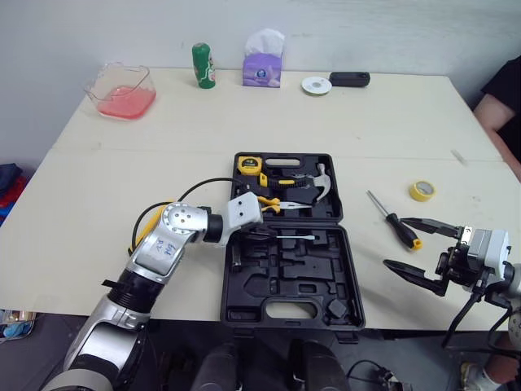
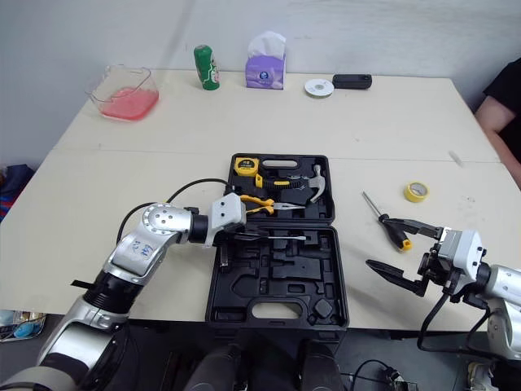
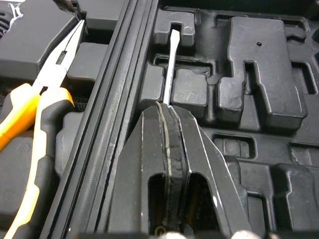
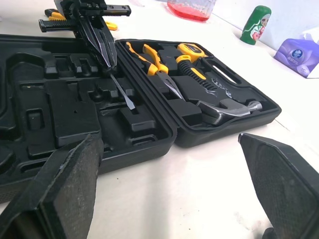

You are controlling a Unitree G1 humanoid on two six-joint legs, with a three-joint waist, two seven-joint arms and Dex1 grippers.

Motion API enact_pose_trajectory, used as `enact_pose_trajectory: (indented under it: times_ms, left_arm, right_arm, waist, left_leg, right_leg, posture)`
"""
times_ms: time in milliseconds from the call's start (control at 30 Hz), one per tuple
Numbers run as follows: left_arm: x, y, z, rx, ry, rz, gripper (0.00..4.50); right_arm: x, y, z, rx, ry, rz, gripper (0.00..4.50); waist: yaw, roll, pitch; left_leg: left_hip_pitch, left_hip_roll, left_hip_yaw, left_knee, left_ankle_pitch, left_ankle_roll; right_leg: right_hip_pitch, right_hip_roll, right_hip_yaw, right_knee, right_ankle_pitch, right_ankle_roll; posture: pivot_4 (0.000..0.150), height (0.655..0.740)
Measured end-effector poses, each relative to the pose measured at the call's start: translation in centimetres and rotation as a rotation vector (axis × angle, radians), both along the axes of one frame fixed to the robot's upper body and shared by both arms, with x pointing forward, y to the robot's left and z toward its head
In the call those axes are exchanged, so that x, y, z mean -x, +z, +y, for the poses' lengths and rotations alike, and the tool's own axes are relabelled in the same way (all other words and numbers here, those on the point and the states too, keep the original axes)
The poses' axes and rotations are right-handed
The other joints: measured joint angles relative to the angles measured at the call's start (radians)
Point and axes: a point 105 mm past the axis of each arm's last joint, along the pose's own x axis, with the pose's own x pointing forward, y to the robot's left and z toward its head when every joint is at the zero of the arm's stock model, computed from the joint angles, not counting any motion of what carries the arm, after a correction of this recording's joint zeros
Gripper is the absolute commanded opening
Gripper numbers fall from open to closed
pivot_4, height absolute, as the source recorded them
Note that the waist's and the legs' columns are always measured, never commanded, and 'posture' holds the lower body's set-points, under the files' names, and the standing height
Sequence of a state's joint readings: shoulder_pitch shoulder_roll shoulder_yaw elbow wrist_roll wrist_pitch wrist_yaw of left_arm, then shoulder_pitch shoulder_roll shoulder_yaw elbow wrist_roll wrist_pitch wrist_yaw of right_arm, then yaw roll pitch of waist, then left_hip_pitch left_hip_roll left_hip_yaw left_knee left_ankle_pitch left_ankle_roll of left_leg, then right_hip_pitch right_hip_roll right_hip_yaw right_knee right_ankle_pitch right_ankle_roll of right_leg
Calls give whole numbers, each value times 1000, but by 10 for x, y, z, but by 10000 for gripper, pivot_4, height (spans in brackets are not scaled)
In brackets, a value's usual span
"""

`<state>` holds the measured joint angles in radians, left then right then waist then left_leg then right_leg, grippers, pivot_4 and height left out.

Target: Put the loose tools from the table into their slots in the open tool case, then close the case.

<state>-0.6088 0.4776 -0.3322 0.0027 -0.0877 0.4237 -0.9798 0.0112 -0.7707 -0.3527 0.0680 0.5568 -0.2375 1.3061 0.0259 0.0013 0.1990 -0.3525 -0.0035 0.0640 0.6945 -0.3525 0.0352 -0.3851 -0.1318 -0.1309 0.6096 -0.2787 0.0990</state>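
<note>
The black tool case [image 1: 229,301] lies open at the table's front middle. Its far half holds a yellow tape measure [image 1: 249,165], orange-handled pliers [image 1: 281,205] and a hammer [image 1: 319,183]. My left gripper [image 1: 269,235] is over the near half, shut on a flat-blade screwdriver [image 3: 169,64] whose shaft points right across the moulded slots. A black-and-yellow screwdriver [image 1: 393,218] lies loose on the table right of the case, with a yellow tape roll [image 1: 422,191] beyond it. My right gripper [image 1: 411,248] is open just in front of that loose screwdriver, holding nothing.
Along the far edge stand a clear container of pink stuff [image 1: 122,91], a green bottle [image 1: 203,65], a purple tissue box [image 1: 263,61], a white disc [image 1: 316,85] and a small black device [image 1: 349,79]. A person's arm [image 1: 501,106] shows at the right edge.
</note>
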Motion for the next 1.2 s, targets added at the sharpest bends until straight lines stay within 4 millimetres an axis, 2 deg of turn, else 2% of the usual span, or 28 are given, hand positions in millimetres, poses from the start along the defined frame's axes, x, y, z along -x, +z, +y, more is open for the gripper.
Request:
enact_pose_trajectory:
  times_ms: [167, 300, 567, 767, 867, 967, 1033, 1133, 1200]
  left_arm:
    - [-1, -7, 0, -29, 25, 21, 298]
    - [0, -11, 0, -30, 42, 50, 298]
    - [-1, -6, -1, -26, 47, 14, 298]
    - [3, 6, 4, 61, 15, 6, 298]
    - [2, 35, 13, 178, 21, -55, 8524]
    - [4, 63, 36, 294, 56, -111, 21742]
    - [7, 71, 62, 329, 112, -123, 30967]
    - [12, 68, 114, 314, 256, -123, 44491]
    - [17, 68, 142, 291, 337, -155, 44491]
  right_arm:
    - [-1, 1, 0, -1, -5, -3, 45000]
    - [0, 2, 5, -13, -8, -16, 45000]
    - [0, 1, 9, -27, -16, -13, 45000]
    - [-3, 2, 7, -48, -58, -3, 45000]
    - [-5, 5, 1, -60, -103, -12, 45000]
    - [-6, 11, -13, -73, -181, -42, 45000]
    - [-7, 14, -29, -91, -258, -59, 45000]
    - [-5, 16, -56, -108, -397, -84, 45000]
    - [-6, 20, -70, -138, -489, -108, 45000]
  waist:
    - [0, 2, -3]
    - [-1, 9, -11]
    - [-1, 12, -15]
    - [-2, 13, -12]
    - [-2, 13, -11]
    - [-4, 13, -11]
    - [-6, 13, -10]
    - [-8, 13, -9]
    - [-8, 13, -8]
  left_leg:
    - [13, 3, 0, -2, -4, -1]
    - [17, 5, 0, -2, -7, -2]
    - [17, 6, 1, -2, -7, -2]
    - [8, 6, 1, -2, -7, -2]
    - [6, 6, 1, -2, -7, -2]
    - [6, 6, 1, -2, -7, -2]
    - [7, 6, 1, -2, -7, -2]
    - [7, 7, 1, -3, -7, -2]
    - [7, 7, 1, -3, -7, -2]
  right_leg:
    - [13, -2, 1, -8, 0, -1]
    - [17, -3, 2, -11, -1, -1]
    - [17, -3, 2, -11, -1, -1]
    - [7, -2, 1, -8, -1, -1]
    - [7, -2, 0, -8, -1, -1]
    - [7, -2, 0, -9, -1, -1]
    - [7, -1, 0, -8, -1, -1]
    - [7, -1, 0, -9, -1, -2]
    - [7, -2, 0, -11, -1, -2]
  posture:
    - [1500, 7400]
    - [1500, 7400]
    - [1500, 7400]
    - [1500, 7400]
    - [1500, 7400]
    - [1500, 7400]
    - [1500, 7400]
    - [1500, 7400]
    - [1500, 7400]
